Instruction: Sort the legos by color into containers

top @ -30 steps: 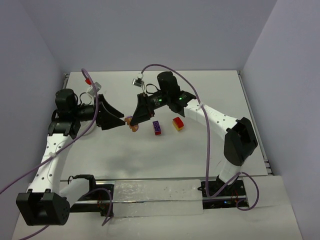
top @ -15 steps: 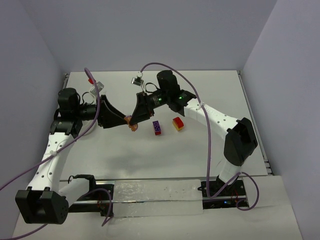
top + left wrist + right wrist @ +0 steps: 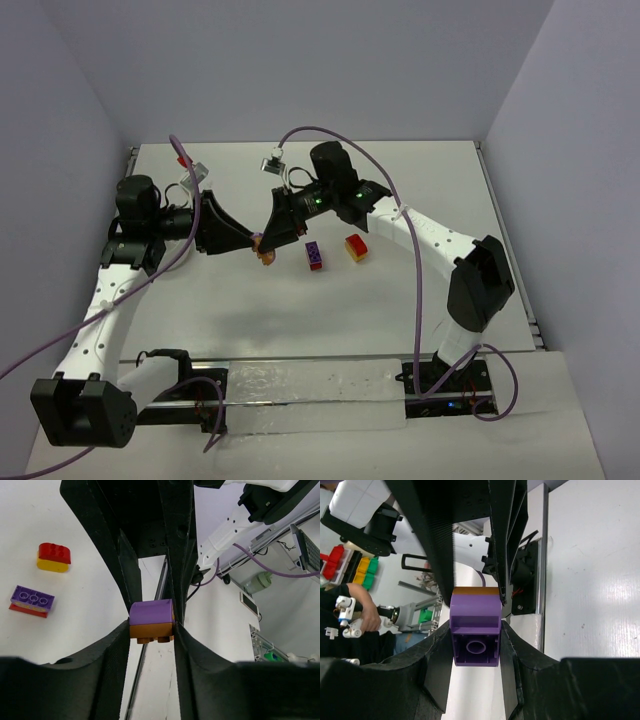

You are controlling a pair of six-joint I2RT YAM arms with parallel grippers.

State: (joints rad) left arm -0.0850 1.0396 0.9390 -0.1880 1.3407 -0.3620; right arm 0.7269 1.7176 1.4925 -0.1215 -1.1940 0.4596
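My right gripper clamps the purple brick and my left gripper pinches the joined orange brick, so a skewed pull could drop either onto the tabletop.

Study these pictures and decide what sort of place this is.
Probably a robotics lab test cell: a left arm and right arm bolted to a white table, purple cables trailing, plain walls enclosing it.
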